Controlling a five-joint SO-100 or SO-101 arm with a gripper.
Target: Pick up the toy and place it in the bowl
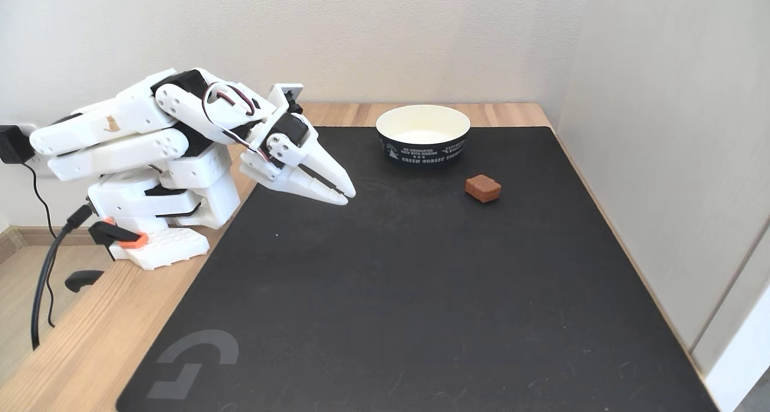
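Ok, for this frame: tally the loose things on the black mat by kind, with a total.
Toy, reddish-brown block: 1
Bowl, navy outside, cream inside: 1
Total: 2
Both sit apart on the mat; the gripper holds neither.

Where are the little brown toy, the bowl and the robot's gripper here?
toy (483, 187): fixed view, on its top face.
bowl (423, 150): fixed view, on its dark printed outer wall.
gripper (348, 196): fixed view, at its closed fingertips.
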